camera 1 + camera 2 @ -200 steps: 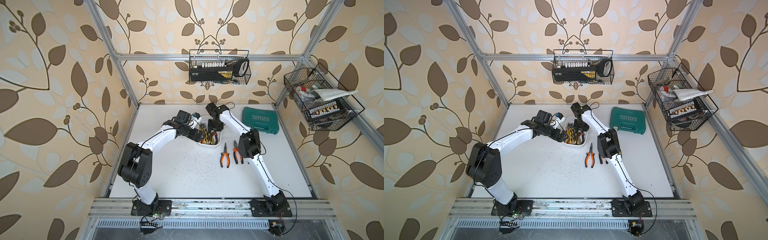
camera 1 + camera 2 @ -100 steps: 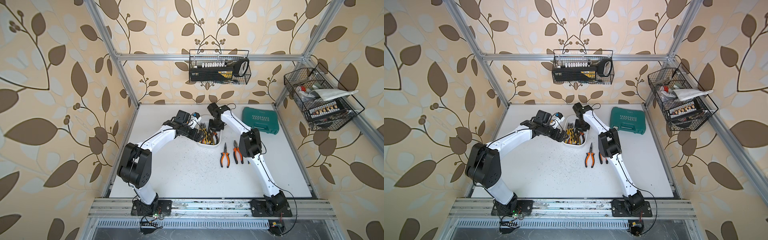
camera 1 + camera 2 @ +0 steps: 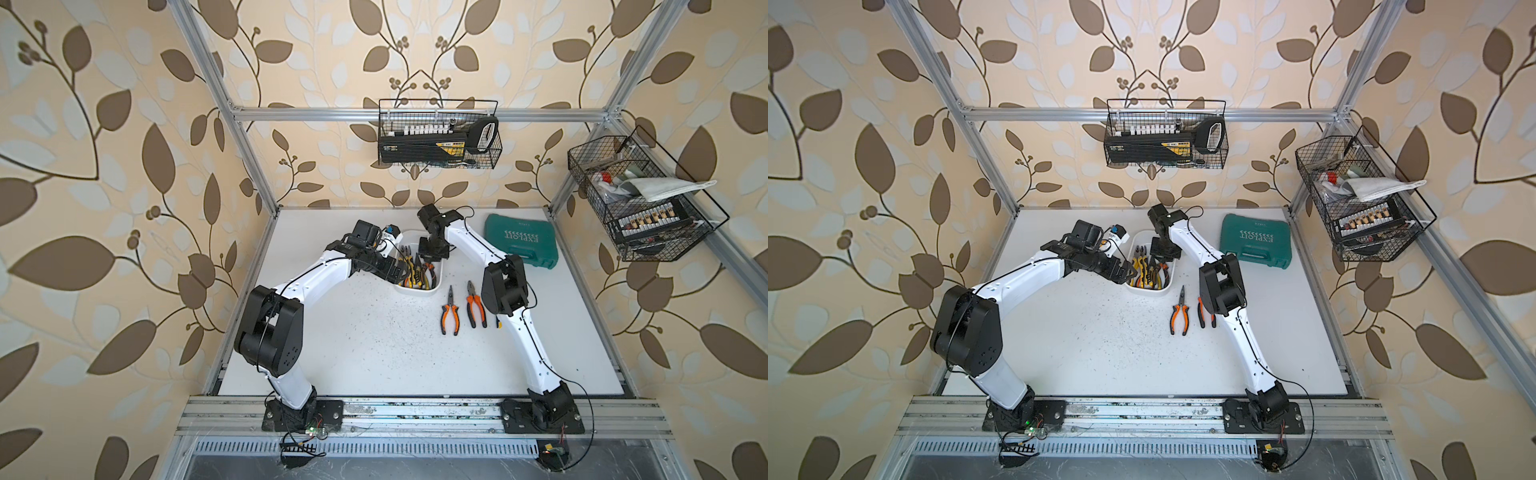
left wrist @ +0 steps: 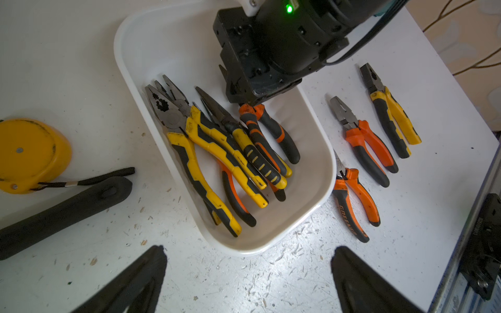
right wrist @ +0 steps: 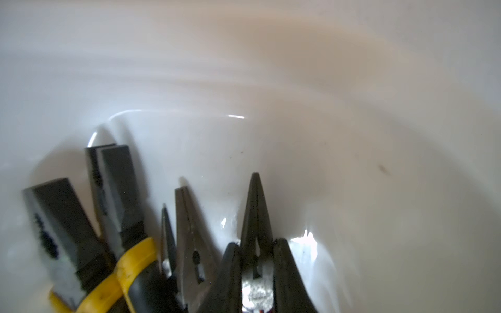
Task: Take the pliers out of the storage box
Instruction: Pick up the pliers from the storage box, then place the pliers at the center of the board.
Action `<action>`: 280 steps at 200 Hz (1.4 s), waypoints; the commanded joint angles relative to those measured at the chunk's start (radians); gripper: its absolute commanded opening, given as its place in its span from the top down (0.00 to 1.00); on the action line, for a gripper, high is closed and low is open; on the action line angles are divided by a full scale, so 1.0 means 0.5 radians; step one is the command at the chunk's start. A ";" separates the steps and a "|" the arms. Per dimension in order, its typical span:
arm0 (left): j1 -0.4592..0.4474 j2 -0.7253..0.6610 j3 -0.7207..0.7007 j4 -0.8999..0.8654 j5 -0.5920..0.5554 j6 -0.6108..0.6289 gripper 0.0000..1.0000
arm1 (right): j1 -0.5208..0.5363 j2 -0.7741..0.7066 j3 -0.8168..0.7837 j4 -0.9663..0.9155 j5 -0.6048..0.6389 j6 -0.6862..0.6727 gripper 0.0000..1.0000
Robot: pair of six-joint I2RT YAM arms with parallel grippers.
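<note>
**figure.** one pair being drawn from the storage box (image 3: 417, 291), which sits just below the centre of the frame in both top views. the right gripper (image 5: 256, 242) is down inside the box, its fingers clamped on the steel head of the orange-and-black needle-nosed pliers (image 4: 282, 138). the left gripper (image 4: 249, 248) hovers at the box's near end, fingers spread wide and holding nothing. several other pliers (image 4: 173, 119), yellow- and orange-handled, lie packed alongside in the box. three more pliers (image 4: 360, 132) lie on the table (image 3: 374, 353) just beside it.

**technique.** the lift probably wants to be slow and vertical, since the held handles rest against a neighbouring pair and could drag it, or the light box, upward. a grip this far forward may let the handles droop, so the rim should be cleared generously before moving toward the row on the table.

**views.** only the right wrist view shows the fingers closed on the nose. only the left wrist view shows the yellow tape measure (image 4: 29, 151) and a dark handle (image 4: 62, 208), which cannot be made out in the top views. it also shows the whole yellow-handled pair (image 4: 385, 119) on the table, which the right arm mostly covers in the top views.
</note>
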 commanded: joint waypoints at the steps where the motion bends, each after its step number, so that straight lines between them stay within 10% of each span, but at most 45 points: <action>1: 0.014 -0.060 0.017 0.024 0.000 0.025 0.01 | 0.000 -0.235 -0.094 0.163 -0.090 0.014 1.00; 154: 0.010 -0.075 0.053 0.029 0.140 0.235 0.01 | -0.053 -0.600 -0.203 0.017 0.023 -0.236 1.00; 280: -0.402 0.096 0.297 0.287 0.366 0.578 0.01 | -0.500 -1.581 -1.545 0.260 0.187 -0.727 1.00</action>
